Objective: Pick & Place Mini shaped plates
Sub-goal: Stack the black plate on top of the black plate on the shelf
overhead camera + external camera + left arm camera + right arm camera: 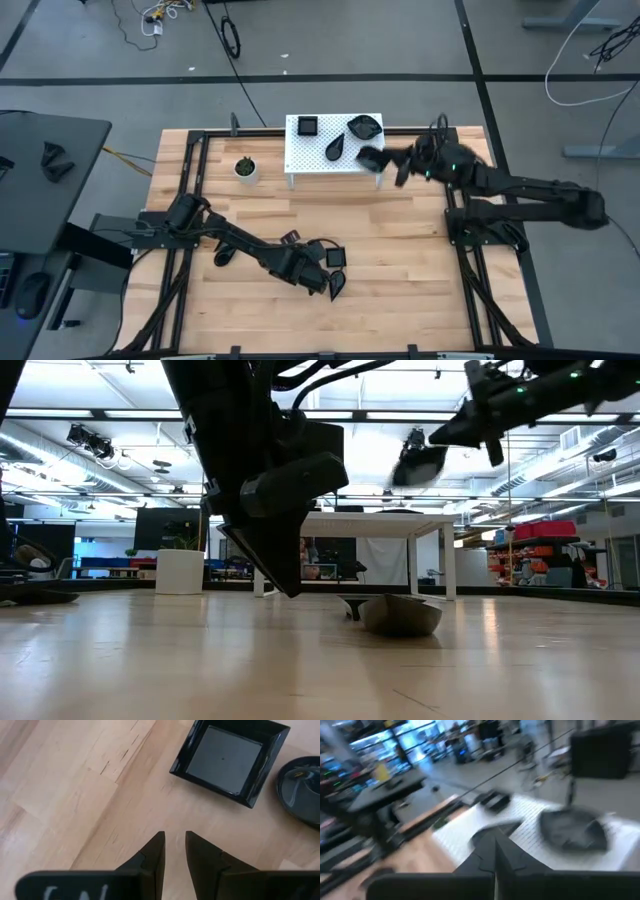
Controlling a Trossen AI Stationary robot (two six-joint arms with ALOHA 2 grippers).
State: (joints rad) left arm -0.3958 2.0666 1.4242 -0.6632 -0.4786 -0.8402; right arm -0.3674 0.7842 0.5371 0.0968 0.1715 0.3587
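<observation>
**A:** How far along are you?

**B:** Part way, by my reckoning. Three mini shaped plates already sit on the white stand [322, 165]: a square one [307, 125], a leaf-shaped one [364, 126] and a teardrop one [336, 148]. Your right claw [370, 158] is in the air at the stand's near right corner. It has its fingers pressed together on nothing.

**A:** And what is left?

**B:** At least two more on the tabletop [400, 240]. A square plate [230, 756] and a rounded plate [302, 787] lie just beside each other, right in front of your left claw [174, 851]. That claw hangs low over the wood with its fingers a little apart and nothing between them. There is also a small dark shape [222, 258] by the left arm's elbow, but I cannot tell whether it is a plate.

**A:** Anything in your way?

**B:** The stand is filling up. The bare patch is at its right front, so I judge you should set the next plate there, clear of the leaf-shaped and teardrop ones. The small white pot [245, 169] with its plant stands just left of the stand, away from both arms. The left arm lies across the middle of the tabletop, well apart from the right one.
</observation>
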